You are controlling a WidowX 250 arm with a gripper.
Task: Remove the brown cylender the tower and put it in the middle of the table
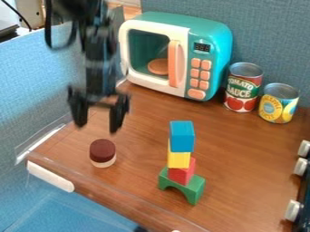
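Cylinder apart from tower, arm blurred (top cut off)

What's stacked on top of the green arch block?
On the green arch block sits a red block, then a yellow block, with a blue block uppermost. The part of the arch's top under the red block is covered.

Light: bright, diffuse
Table: bright, soft sheen
Left panel: brightly lit
Microwave: shaded inside
Can lids: pale glints
Arm: dark, blurred
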